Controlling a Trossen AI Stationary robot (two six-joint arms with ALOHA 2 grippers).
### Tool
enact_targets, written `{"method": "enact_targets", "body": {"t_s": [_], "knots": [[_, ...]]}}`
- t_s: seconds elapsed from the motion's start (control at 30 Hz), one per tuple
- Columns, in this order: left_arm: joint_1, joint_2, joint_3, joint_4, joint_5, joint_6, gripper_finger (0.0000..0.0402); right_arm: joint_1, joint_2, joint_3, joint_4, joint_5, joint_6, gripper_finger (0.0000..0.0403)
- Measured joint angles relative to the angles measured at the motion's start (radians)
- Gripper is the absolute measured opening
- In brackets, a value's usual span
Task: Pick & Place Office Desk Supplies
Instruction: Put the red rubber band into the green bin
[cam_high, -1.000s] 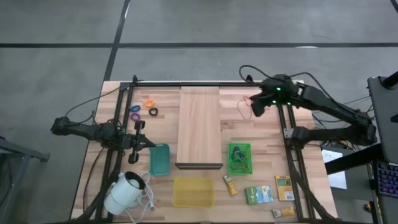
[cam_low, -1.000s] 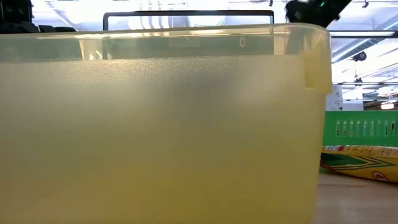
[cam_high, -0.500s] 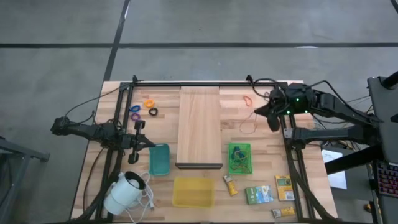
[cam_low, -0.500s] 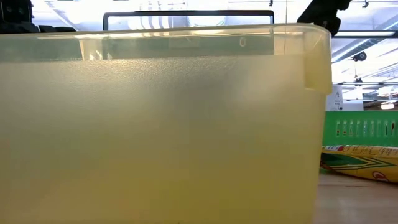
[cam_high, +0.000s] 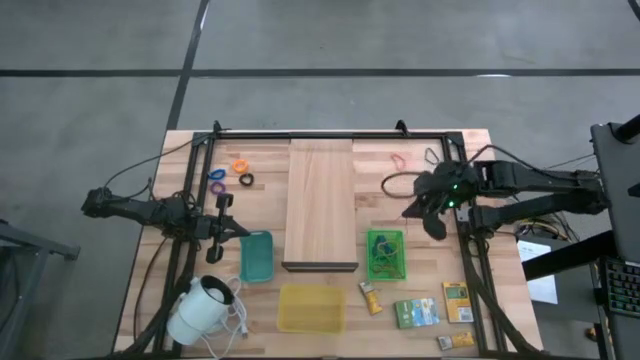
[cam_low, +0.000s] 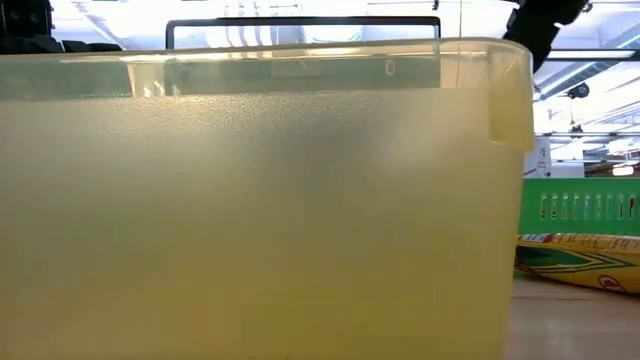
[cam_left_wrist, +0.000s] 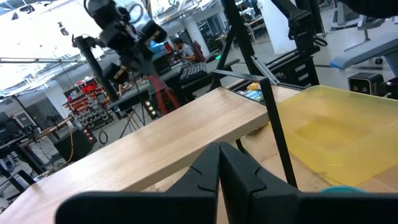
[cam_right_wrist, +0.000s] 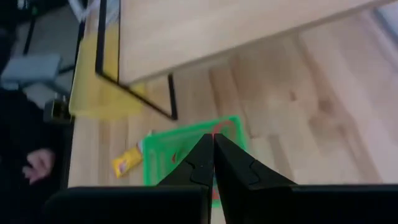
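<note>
My right gripper (cam_high: 410, 208) hangs above the table's right half, just beyond the far edge of the green tray (cam_high: 386, 255). It slants down and is shut on a thin red rubber band (cam_right_wrist: 217, 133). Another red band (cam_high: 398, 158) lies flat on the table at the far right. Orange (cam_high: 239, 165), purple (cam_high: 217, 175) and black (cam_high: 246, 180) rings lie at the far left. Small yellow-green packets (cam_high: 416, 312) lie at the near right. My left gripper (cam_high: 238, 229) waits shut and level at the left, beside the teal tray (cam_high: 256, 256). My right gripper pinches the red rubber band (cam_right_wrist: 217, 133) between its two shut fingertips, coming slanting down from above. The band is lifted clear of the table, and a slack loop of it (cam_high: 392, 184) trails beside the gripper. Which part of the loop is held is too small to tell.
A long pale wooden board (cam_high: 322, 205) on a dark frame stands across the table's middle. A yellow tray (cam_high: 311, 307) sits at the near edge and fills the low view (cam_low: 260, 200). A white round corded device (cam_high: 200, 305) lies at the near left.
My right gripper has swung from the table's far right corner toward the near edge, to just short of the green tray, and has sunk a little. It has stayed shut, and the loop has travelled along with it. The left arm has kept still.
</note>
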Motion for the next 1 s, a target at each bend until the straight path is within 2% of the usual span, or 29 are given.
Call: {"method": "enact_targets", "body": {"t_s": [0.37, 0.8, 1.0], "knots": [[0.001, 0.0, 0.0, 0.0, 0.0, 0.0, 0.0012, 0.118, 0.13, -0.058, 0.005, 0.0, 0.003, 0.0008], [0.001, 0.0, 0.0, 0.0, 0.0, 0.0, 0.0012, 0.131, 0.363, -0.107, 0.057, 0.006, -0.001, 0.0008], [0.001, 0.0, 0.0, 0.0, 0.0, 0.0, 0.0012, 0.131, 0.417, -0.107, 0.056, 0.005, -0.004, 0.0008]]}}
